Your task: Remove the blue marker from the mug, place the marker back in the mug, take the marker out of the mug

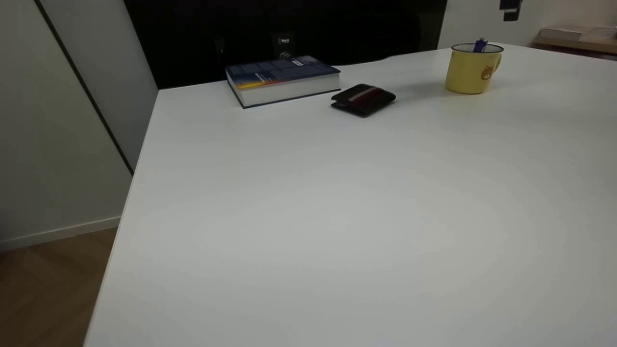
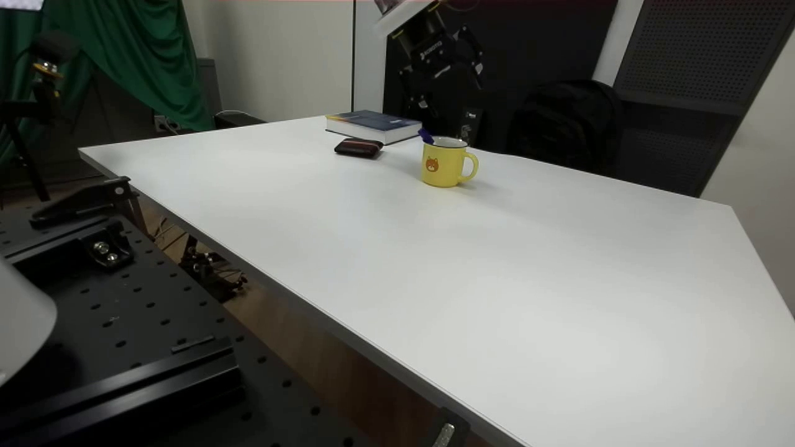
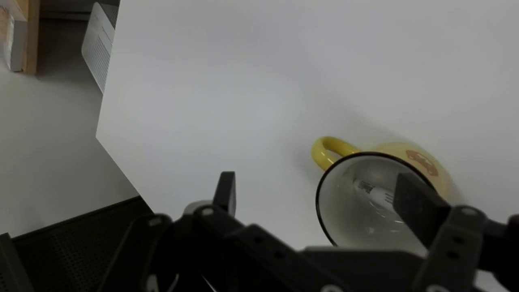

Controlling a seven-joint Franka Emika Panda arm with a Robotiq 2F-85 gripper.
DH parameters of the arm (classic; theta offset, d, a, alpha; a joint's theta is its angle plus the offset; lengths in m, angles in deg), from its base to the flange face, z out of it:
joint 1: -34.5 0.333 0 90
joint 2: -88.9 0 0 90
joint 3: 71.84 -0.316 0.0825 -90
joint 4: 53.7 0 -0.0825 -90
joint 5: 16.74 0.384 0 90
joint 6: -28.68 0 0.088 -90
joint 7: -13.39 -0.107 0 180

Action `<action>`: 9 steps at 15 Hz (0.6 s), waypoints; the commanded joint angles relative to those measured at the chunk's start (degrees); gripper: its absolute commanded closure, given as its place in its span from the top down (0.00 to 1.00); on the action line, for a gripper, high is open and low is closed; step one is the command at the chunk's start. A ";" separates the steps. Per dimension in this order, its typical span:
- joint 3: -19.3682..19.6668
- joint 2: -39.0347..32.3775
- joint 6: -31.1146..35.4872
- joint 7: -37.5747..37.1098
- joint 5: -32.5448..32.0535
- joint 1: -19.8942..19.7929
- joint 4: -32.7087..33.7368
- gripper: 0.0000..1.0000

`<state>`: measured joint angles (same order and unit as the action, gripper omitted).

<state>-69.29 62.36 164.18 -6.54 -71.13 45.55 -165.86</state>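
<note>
My fingers (image 3: pixel 417 205) stand released, wide apart; the white table (image 2: pixel 435 248) carries mug (image 2: pixel 442 172), wallet (image 2: pixel 358 148) and book (image 2: pixel 379 127); green cloth (image 2: pixel 140 56) hangs beyond.

Seen from the wrist, the gripper (image 3: pixel 318 193) is black and charcoal, with linkage bars (image 3: pixel 265 250) that are rounded at the ends and marked by small dark holes, round grey screw heads (image 3: pixel 207 211) at the pivots, and dark, blocky fingertips (image 3: pixel 225 190) with flat faces. In an exterior view its black housing (image 2: pixel 426 38) carries small pale lettering (image 2: pixel 431 49) that begins ROBOT. Above that, the arm (image 2: pixel 402 17) shows a smooth white section, cropped by the frame edge.
</note>
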 commanded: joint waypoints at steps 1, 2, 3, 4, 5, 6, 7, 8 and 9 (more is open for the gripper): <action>-0.50 -3.89 -0.98 -2.37 -1.52 0.61 4.20 1.00; -0.67 -4.60 -1.28 -1.89 -1.28 0.81 4.88 1.00; -0.74 -5.21 -1.48 -1.80 -1.26 1.05 5.49 1.00; -0.89 -5.84 -1.67 -1.50 -1.14 1.24 6.11 1.00; -0.98 -6.39 -2.11 -1.26 -0.96 1.47 6.79 1.00; -1.03 -6.94 -2.39 -1.00 -0.82 1.64 7.37 1.00; -1.07 -7.53 -2.64 -0.82 -0.69 1.78 8.02 1.00; -1.14 -8.05 -2.98 -0.54 -0.49 1.88 8.60 1.00; -1.24 -8.56 -3.31 -0.23 -0.29 1.94 9.16 1.00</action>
<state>-70.10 56.74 162.86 -6.71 -71.34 47.31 -160.68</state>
